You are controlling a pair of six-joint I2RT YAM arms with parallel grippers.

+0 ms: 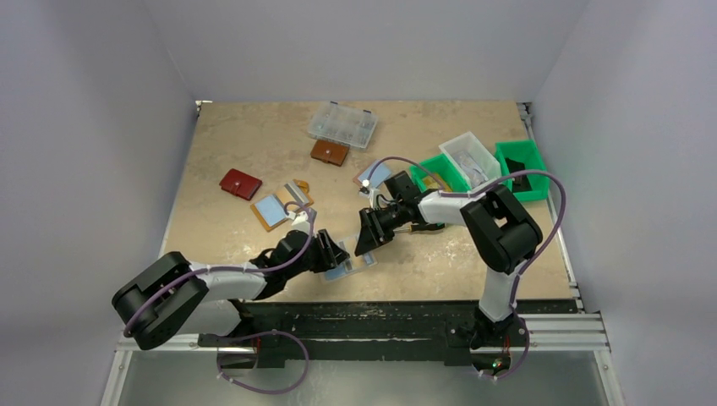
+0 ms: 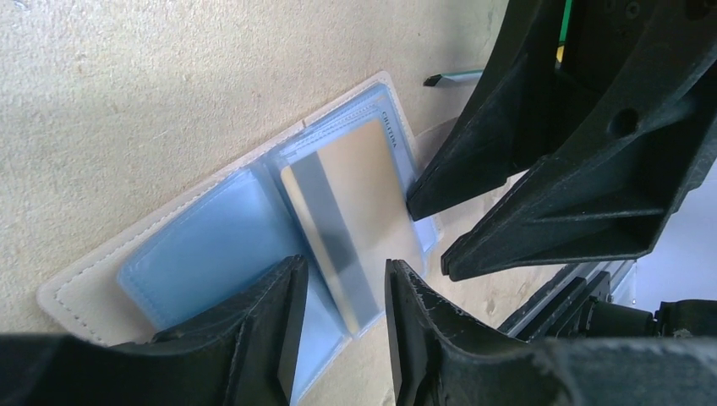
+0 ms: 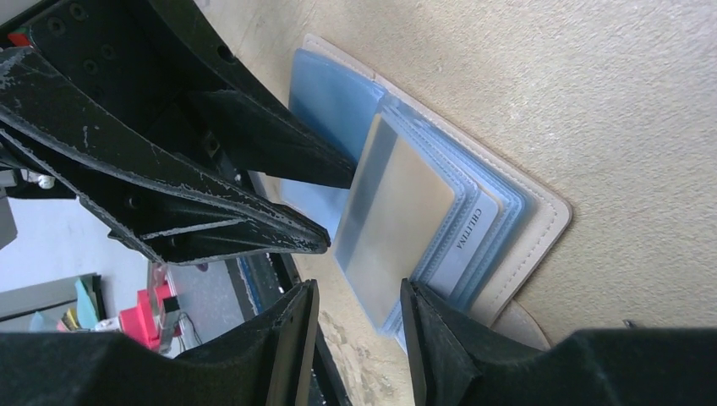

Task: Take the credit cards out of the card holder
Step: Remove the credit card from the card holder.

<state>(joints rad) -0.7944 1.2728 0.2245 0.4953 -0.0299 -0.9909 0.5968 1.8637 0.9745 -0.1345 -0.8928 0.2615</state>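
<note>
The card holder (image 1: 353,266) lies open and flat on the table (image 1: 228,245), near its front edge, between the two grippers. Its outer skin is a smooth cream-tan leather-like material with a stitched border and rounded corners. A rounded tab (image 3: 517,326) of the same material pokes out from under one edge. Inside is a fan of thin, glossy, pale blue plastic sleeves. The top sleeve holds a card (image 2: 355,199) with a matt silvery-gold face and a grey stripe running along its length. A white card below it shows a short word in capitals that seems to read "CHILTINA"; I cannot be sure of it.

The left gripper (image 2: 345,271) has its black, scuffed jaws spread, straddling the end of the top sleeve and clamping nothing. The right gripper (image 3: 359,289) also has its jaws spread, astride the opposite end of the sleeve. In the left wrist view one of its fingertips (image 2: 416,203) touches the sleeve's edge.

The table is a pale, grainy board. Farther back lie a second holder (image 1: 272,210), open with its blue inside up, a red wallet (image 1: 240,183), a brown wallet (image 1: 329,153) and a clear box (image 1: 342,124). At the right are green bins (image 1: 522,161) and a white tub (image 1: 470,152).
</note>
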